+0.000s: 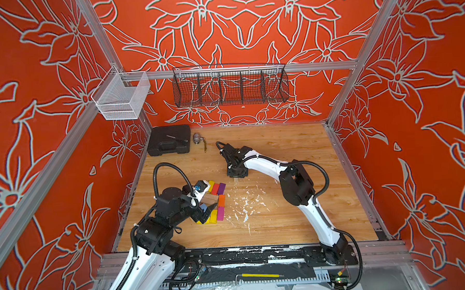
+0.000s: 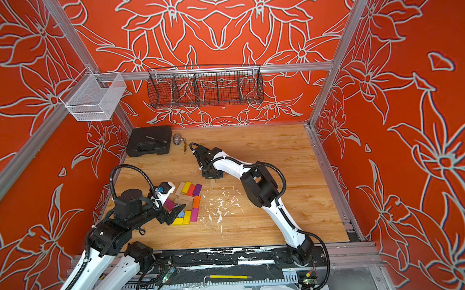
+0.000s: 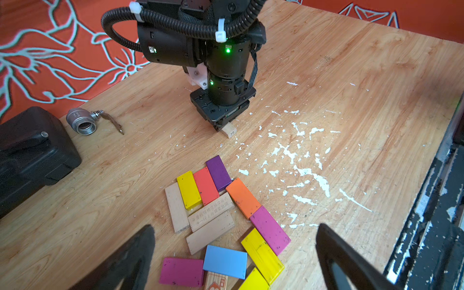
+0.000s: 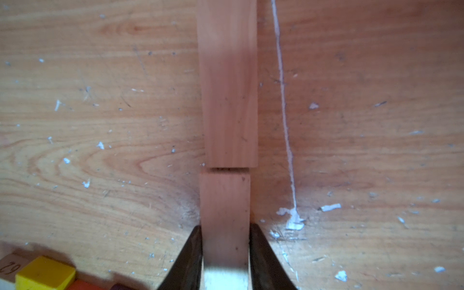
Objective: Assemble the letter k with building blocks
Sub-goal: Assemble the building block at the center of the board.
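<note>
**Four lenses, one tabletop (image 1: pixel 293 143)**

Both top views look steeply down from high above the 6 o'clock edge, covering it all. The left wrist camera, low at 8 o'clock over the building blocks (image 3: pixel 218 213), faces 1 o'clock toward the right arm (image 3: pixel 226 70). The right wrist camera peers almost straight down, very close, on the plain plank (image 4: pixel 224 200), which the left wrist view shares.

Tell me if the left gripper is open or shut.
Open: the left gripper has its fingers spread wide above the blocks, gripping nothing.
</note>
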Tool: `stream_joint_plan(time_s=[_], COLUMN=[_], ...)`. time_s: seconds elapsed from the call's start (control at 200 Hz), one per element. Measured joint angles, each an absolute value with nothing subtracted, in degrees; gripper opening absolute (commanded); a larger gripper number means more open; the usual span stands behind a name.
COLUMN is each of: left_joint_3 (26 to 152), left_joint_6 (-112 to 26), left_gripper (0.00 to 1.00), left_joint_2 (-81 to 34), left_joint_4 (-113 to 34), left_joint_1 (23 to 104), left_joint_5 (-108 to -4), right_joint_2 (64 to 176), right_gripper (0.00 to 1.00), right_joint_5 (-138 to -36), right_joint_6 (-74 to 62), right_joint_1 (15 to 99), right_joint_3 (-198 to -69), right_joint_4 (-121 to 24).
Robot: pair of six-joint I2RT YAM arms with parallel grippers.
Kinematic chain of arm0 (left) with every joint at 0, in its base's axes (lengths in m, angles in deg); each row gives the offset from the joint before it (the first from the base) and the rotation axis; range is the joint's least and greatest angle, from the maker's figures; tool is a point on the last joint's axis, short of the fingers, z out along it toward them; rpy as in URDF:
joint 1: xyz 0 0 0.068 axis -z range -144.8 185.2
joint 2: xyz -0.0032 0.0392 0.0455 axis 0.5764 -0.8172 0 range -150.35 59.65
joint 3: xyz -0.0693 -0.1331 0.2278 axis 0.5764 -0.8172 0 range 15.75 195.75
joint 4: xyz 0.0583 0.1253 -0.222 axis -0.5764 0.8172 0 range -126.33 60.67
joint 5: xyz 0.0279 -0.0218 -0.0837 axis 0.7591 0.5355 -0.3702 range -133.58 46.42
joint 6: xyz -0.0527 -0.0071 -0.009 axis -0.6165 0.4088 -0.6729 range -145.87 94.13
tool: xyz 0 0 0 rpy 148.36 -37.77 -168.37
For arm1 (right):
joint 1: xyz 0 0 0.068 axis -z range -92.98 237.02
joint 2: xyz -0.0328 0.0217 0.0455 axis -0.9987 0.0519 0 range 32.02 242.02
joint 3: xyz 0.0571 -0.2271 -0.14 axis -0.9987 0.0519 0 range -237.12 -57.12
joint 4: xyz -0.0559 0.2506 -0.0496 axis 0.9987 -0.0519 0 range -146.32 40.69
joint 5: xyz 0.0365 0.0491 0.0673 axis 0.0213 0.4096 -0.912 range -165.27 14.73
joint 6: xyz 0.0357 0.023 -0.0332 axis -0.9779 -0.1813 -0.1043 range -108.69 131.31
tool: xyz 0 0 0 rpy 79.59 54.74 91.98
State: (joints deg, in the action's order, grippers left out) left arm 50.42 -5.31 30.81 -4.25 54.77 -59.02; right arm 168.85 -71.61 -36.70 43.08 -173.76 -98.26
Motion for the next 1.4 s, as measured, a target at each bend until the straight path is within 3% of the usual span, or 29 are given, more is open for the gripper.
stream_joint_plan(time_s=[1.401], left_joint_3=[50.2], left_joint_6=[-5.3], left_gripper=[0.97], left_joint_2=[30.8], left_joint_4=[-4.3], left_joint_1=[54.8], left_joint_5=[-58.5], right_joint_2=[168.9], right_gripper=[0.32], right_joint_5=[-71.0], right_joint_6=[-35.8], right_joint_1=[43.1], right_joint_3=[-173.9], right_joint_4=[-99.2])
